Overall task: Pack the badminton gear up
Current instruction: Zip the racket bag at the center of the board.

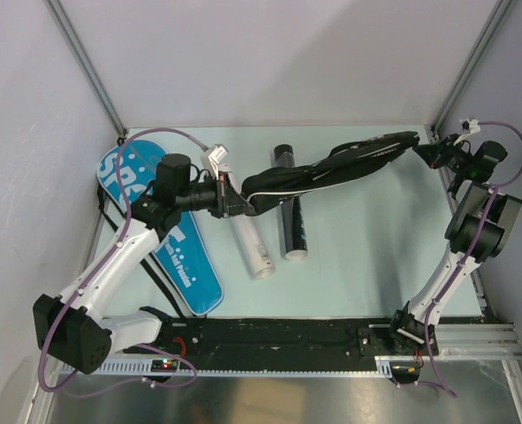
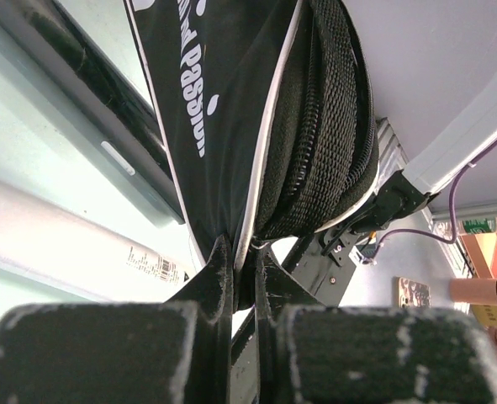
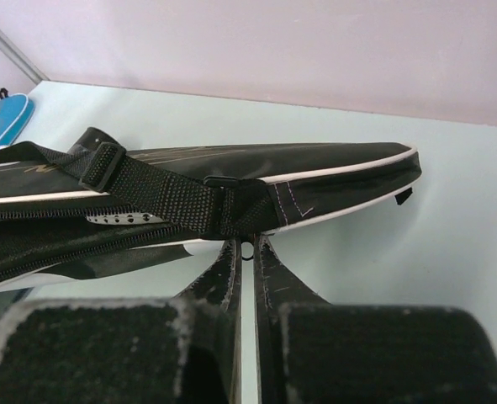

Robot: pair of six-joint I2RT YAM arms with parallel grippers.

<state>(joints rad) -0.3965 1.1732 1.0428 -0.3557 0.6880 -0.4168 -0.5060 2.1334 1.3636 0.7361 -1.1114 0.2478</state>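
The black racket cover (image 1: 331,168) hangs stretched above the table between my two grippers. My left gripper (image 1: 236,205) is shut on the white-piped edge at its wide end (image 2: 223,126), beside black mesh (image 2: 324,126). My right gripper (image 1: 422,152) is shut at the narrow end, with a small ring of the cover (image 3: 315,172) pinched between its tips (image 3: 247,248), just below the webbing strap (image 3: 164,198). Under the cover lie a white tube (image 1: 252,247) and a black tube (image 1: 293,225). A blue cover (image 1: 168,247) lies flat at the left.
Grey walls and slanted metal posts (image 1: 84,62) close in the pale green table (image 1: 375,256) at the back and sides. A black rail (image 1: 278,334) runs along the near edge between the arm bases. A thin black strap (image 1: 159,283) trails beside the blue cover.
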